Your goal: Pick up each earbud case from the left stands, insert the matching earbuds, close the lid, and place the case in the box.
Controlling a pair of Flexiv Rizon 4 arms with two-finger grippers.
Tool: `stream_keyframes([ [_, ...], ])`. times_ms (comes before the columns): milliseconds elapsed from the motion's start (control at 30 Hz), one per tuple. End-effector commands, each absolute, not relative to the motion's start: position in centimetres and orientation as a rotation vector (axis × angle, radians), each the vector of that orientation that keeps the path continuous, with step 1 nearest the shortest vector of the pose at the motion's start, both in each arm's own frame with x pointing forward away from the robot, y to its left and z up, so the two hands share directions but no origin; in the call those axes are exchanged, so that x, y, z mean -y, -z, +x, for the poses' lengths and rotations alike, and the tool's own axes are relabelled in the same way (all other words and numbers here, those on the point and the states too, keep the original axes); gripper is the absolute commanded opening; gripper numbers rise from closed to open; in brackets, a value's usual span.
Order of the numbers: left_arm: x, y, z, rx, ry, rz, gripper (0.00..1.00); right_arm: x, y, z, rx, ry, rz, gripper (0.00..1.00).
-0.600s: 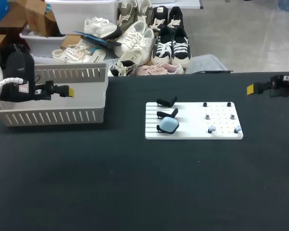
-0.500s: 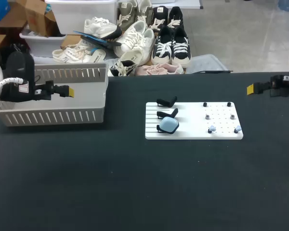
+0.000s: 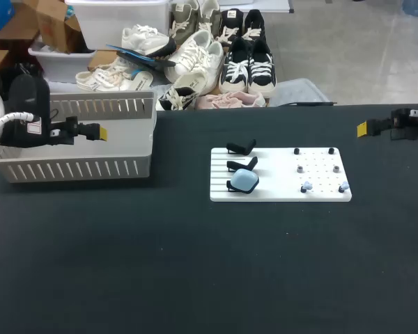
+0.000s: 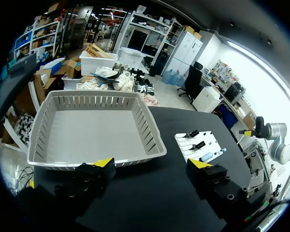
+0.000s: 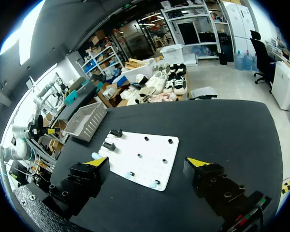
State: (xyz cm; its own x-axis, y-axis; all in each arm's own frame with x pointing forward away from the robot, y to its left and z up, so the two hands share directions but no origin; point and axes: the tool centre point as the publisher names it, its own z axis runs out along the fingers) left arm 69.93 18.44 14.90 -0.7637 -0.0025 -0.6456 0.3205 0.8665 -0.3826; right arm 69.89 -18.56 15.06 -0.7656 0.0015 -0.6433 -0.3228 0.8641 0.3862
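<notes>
Saw no movement since the earlier frames. Held left gripper [image 4: 152, 164] and right gripper [image 5: 147, 162] spread wide, gripping nothing, both well apart from the white board [image 3: 280, 175]. Spotted the blue case [image 3: 245, 181] on the stand at the board's left near corner, pale earbuds [image 3: 306, 187] along its right near edge, the box [image 3: 76, 139] well off its left side. Risked, by judgement, toppling the case through a skewed grab against its black stand. Learned finger spread only from wrist views; caught single yellow tips from overhead.
</notes>
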Motion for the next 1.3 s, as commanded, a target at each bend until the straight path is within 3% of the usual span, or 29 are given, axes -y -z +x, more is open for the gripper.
stream_keyframes([
  [33, -18.5, -15.0, 70.0, -2.376, 0.633, 0.230, 1.00, 18.6, -15.0, 70.0, -2.372, -0.645, -0.235, 1.00],
  [267, -18.5, -15.0, 70.0, -2.376, 0.633, 0.230, 1.00, 18.6, -15.0, 70.0, -2.372, -0.645, -0.235, 1.00],
  [933, -12.6, -15.9, 73.9, -2.007, 0.594, 1.071, 1.00, 18.6, -15.0, 70.0, -2.372, -0.645, -0.235, 1.00],
  [1300, -8.0, -16.4, 72.5, -1.751, 0.470, 1.418, 1.00, 18.6, -15.0, 70.0, -2.372, -0.645, -0.235, 1.00],
])
